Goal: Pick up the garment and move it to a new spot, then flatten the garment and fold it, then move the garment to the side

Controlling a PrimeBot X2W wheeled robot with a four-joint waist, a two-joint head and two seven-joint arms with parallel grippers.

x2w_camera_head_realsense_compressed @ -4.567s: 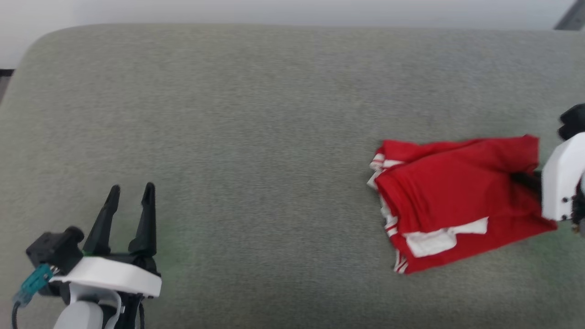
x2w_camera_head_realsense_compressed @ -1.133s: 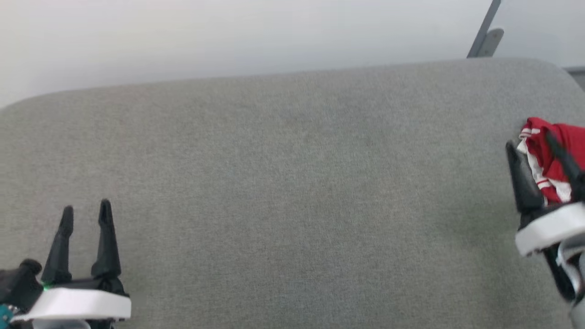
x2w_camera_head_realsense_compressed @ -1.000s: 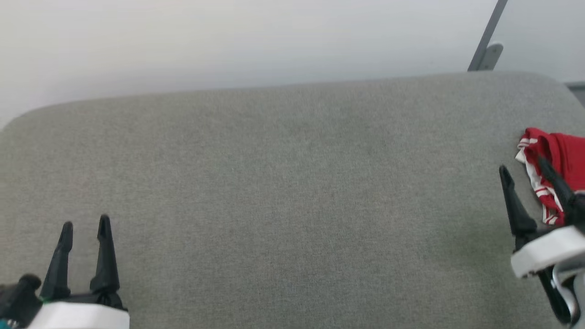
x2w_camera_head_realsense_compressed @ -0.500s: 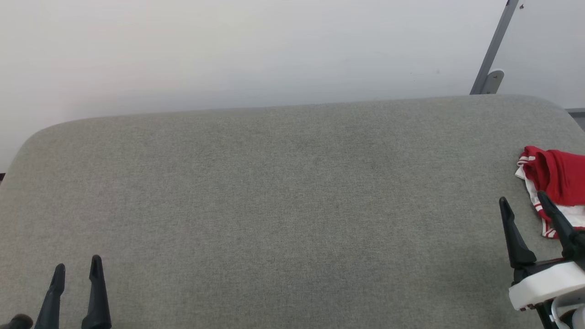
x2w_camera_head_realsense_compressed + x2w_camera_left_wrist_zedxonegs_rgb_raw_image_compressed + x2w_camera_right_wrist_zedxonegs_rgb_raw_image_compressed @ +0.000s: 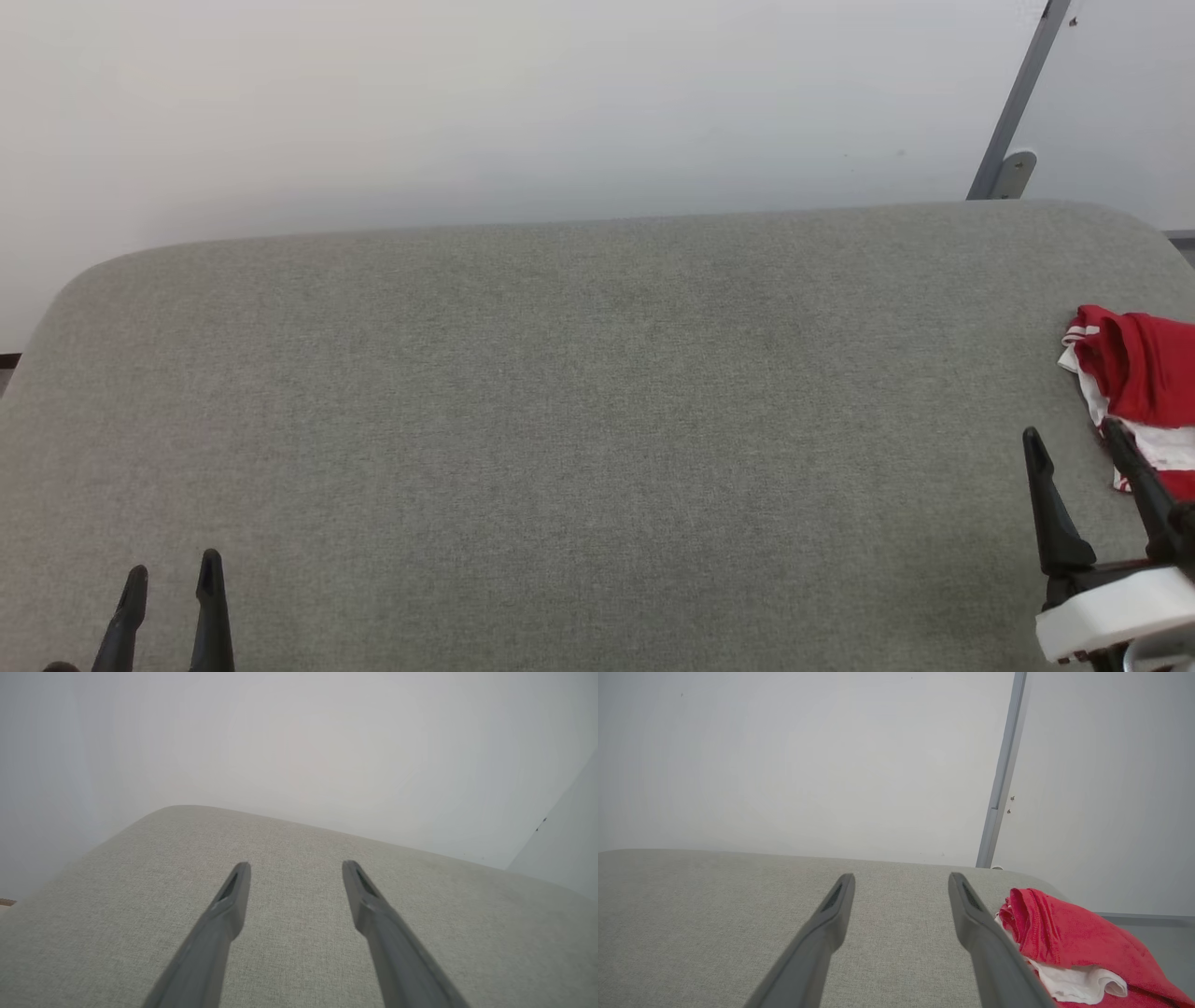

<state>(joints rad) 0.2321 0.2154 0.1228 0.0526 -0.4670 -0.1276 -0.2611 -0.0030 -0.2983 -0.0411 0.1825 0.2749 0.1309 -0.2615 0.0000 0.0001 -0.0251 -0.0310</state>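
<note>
No legible text, labels, brands or numbers in any view. Garment [image 5: 1137, 369] at the right edge of the grey fabric surface [image 5: 597, 420]: the visible side is plain red cloth with white striped trim, nothing readable on it.

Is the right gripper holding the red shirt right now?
No, the right gripper is open and empty, the garment lying beside it.
</note>
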